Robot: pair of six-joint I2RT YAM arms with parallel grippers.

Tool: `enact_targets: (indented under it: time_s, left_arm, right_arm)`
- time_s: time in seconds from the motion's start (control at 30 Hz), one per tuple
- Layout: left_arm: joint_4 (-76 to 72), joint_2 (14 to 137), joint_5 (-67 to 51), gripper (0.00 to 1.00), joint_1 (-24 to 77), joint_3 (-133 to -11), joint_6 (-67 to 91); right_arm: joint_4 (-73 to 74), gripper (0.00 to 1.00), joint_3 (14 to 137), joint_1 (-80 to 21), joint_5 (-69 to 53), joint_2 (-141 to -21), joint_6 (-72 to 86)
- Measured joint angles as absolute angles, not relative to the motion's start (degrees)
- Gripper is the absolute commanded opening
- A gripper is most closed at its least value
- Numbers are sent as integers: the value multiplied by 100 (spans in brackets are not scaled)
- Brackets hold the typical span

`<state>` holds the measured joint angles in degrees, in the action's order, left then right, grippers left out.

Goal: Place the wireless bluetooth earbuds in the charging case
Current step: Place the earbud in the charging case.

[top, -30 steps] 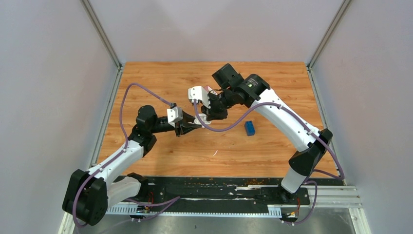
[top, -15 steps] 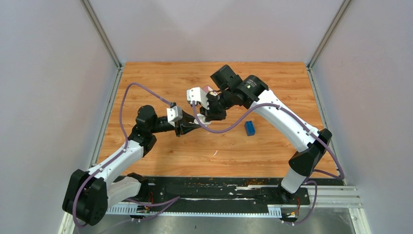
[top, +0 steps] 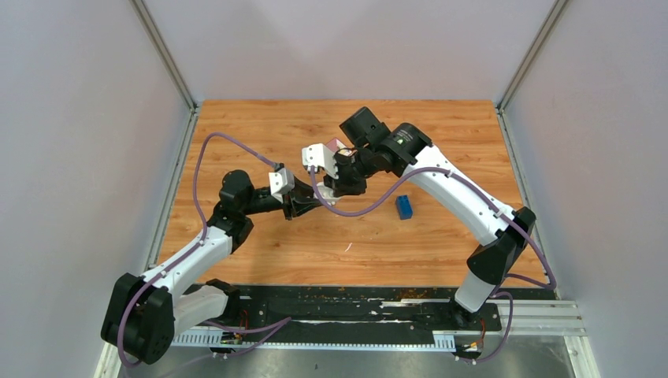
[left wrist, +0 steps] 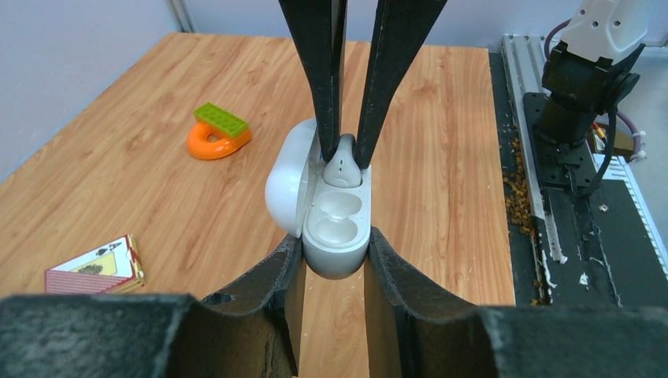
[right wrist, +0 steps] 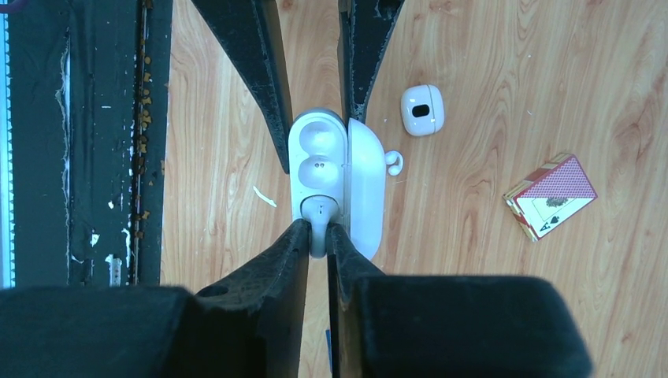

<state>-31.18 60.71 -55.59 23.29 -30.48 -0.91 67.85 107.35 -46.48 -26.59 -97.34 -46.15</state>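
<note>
The charging case (left wrist: 335,236) is cream-white, its lid (left wrist: 285,177) swung open to one side. My left gripper (left wrist: 334,239) is shut on the case's body and holds it above the table. My right gripper (right wrist: 318,228) is shut on the stem of one white earbud (right wrist: 318,211), which sits at the end socket of the case (right wrist: 317,150). The other socket (right wrist: 315,138) shows empty. In the left wrist view the same earbud (left wrist: 344,164) is pinched between the right fingers (left wrist: 324,118). A second earbud (right wrist: 393,162) lies on the table beside the lid. From above, both grippers meet at the case (top: 325,196).
A small white rounded object with a dark spot (right wrist: 422,109) lies past the case. A pack of playing cards (right wrist: 551,195) is on the wood, as are an orange ring topped by a green brick (left wrist: 219,134), a blue block (top: 404,206) and a white scrap (right wrist: 265,197).
Both wrists have hardly moved at the middle of the table. Both grips look unchanged.
</note>
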Motion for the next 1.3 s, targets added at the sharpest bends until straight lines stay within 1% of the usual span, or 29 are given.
enact_targets:
  time_s: [0.2,0.3,0.53,0.67,0.77,0.97,1.03,1.13,1.23,1.3]
  left_arm:
    - [-3120,6090,-5527,0,2327,-3048,-71]
    - [-3120,6093,-5494,0,2327,-3048,-71]
    - [-3118,6101,-5494,0,2329,-3050,-69]
    - [-3120,6132,-5494,0,2329,-3050,-30]
    - [-3148,6182,-5472,0,2329,-3052,54]
    - [-3153,6252,-5354,0,2329,-3166,191]
    - [-3144,6252,-5315,0,2327,-3214,237]
    - [-3103,6252,-5238,0,2255,-3317,384]
    - [-3065,6252,-5170,0,2073,-3487,637]
    - [-2987,6233,-5113,0,1927,-3627,777]
  right_arm:
    - [6783,32,10718,-4648,-2665,-9736,-4558]
    - [6792,34,10718,-4659,-2668,-9736,-4525]
    - [6943,34,10862,-4674,-2657,-9721,-4532]
    - [7096,34,10868,-4674,-2665,-9504,-4635]
    - [7094,34,10554,-4674,-2657,-9019,-4759]
    - [7063,30,9800,-4565,-2668,-8034,-4869]
    - [7011,27,9592,-4333,-2746,-7894,-4831]
    - [6670,25,9185,-3594,-2998,-7881,-4681]
    - [6322,23,8879,-2978,-3157,-8143,-4582]
    - [6141,23,8866,-2794,-3251,-8482,-4580]
